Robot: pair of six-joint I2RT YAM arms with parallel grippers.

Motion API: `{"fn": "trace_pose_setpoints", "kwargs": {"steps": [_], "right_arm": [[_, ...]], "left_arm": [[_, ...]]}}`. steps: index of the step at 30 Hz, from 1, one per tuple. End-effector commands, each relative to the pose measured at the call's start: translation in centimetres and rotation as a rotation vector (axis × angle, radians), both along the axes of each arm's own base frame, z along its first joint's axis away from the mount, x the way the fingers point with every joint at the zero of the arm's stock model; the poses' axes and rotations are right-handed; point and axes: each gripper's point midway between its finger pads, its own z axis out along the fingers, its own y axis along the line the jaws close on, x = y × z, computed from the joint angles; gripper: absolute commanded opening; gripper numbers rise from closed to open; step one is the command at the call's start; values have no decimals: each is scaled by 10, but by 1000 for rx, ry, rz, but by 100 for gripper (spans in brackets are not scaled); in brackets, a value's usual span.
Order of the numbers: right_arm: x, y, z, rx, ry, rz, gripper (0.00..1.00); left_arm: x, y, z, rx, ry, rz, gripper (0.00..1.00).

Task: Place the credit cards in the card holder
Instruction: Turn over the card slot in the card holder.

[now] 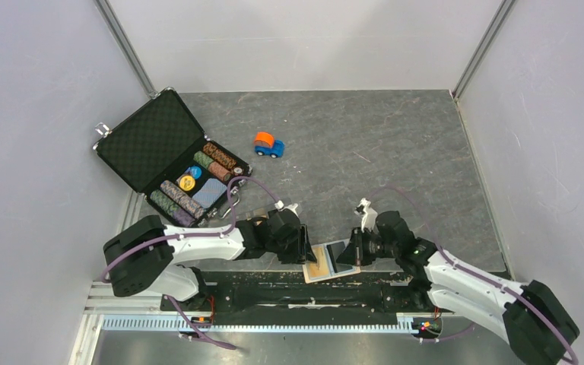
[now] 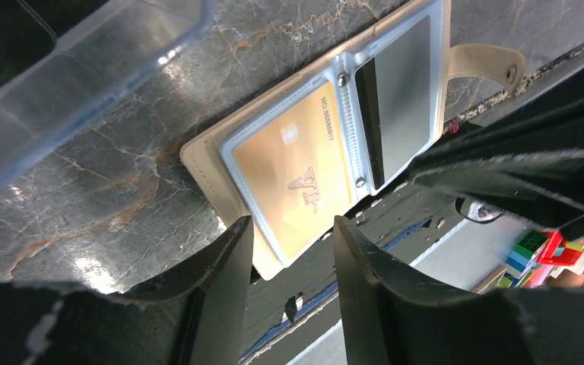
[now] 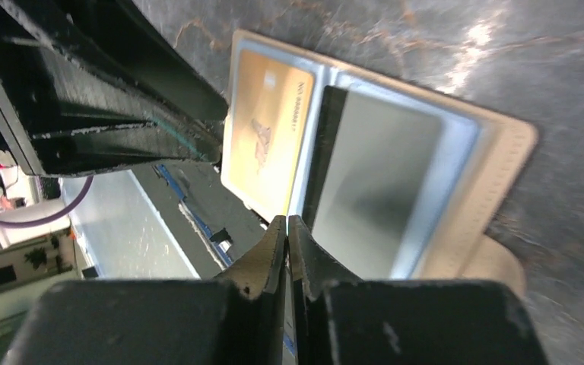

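The beige card holder (image 1: 309, 278) lies open at the table's near edge, between my two grippers. A gold card (image 2: 296, 160) sits in its left clear pocket. The right pocket shows a grey-blue face (image 2: 403, 84) with a dark strip along the spine side; I cannot tell which card that is. My left gripper (image 2: 293, 222) is open and empty, with its tips over the holder's near left corner (image 2: 201, 156). My right gripper (image 3: 287, 222) is shut, with its tips at the holder's near edge by the spine. I cannot tell whether it pinches anything thin. The snap tab (image 2: 487, 61) sticks out to the right.
A black chip briefcase (image 1: 167, 156) stands open at the back left, with poker chips and a blue deck inside. An orange and blue toy car (image 1: 268, 144) sits mid-table. A clear plastic box (image 2: 68, 84) lies just behind my left gripper. The holder overhangs the table's front edge.
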Motion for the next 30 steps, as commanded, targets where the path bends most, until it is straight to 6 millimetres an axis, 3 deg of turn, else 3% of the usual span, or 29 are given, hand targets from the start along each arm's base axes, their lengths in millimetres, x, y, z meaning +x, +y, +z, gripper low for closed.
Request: {"fn": "trace_pose_setpoints", "kwargs": {"steps": [1,5,11,16,24,27,30], "right_arm": [[1,22,9,50,-34,19,2],[-1,25,-4,-10,-14,19,0],[0,13,-26,-141,20,-18,0],[-3,11,-30,-157,32,-14,0],[-5,12,-32,-168,38,-7,0],[-4,12,-30,-173,32,-7,0],[1,15,-23,-160,7,-11,0]], "left_arm": [[10,-8,4,-29,-15,58,49],[9,-11,1,-30,-7,48,48],[9,-20,2,-48,-4,28,42],[9,-30,11,-70,-20,6,34],[7,-42,31,-121,-43,-24,34],[7,-37,33,-103,-53,-13,36],[10,-15,25,-2,-65,32,44]]}}
